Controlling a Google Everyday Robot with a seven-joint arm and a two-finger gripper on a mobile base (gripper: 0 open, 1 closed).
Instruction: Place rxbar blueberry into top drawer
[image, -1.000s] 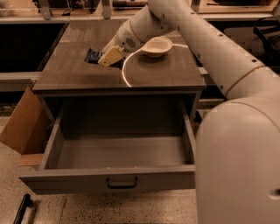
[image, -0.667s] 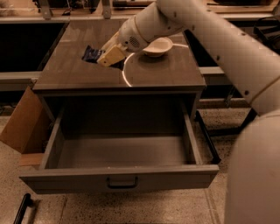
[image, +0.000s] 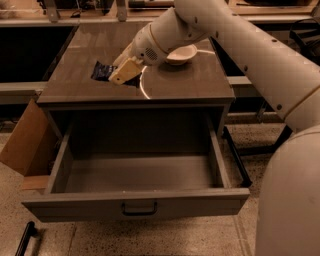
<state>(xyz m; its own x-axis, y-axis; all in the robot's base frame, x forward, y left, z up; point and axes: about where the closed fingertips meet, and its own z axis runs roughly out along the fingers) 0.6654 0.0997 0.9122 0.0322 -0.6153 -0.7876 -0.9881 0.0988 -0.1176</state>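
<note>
- gripper (image: 126, 74): on the end of the white arm, low over the left part of the cabinet top (image: 190, 82); tan fingers closed around the rxbar blueberry.
- rxbar blueberry (image: 102, 71): dark blue wrapper, sticking out to the left of the fingers; whether it was lifted off the surface could not be told.
- top drawer (image: 135, 200): pulled fully out below, black handle (image: 139, 209) at centre front.
- white bowl (image: 181, 54): further back on the top.
- cardboard flap (image: 25, 145): left of the drawer.

Top drawer (image: 75, 205) open, free from above.
Behind it over the worktop (image: 190, 85): pincer (image: 125, 74) gripping rxbar blueberry (image: 102, 71), bowl (image: 181, 54) beyond.
</note>
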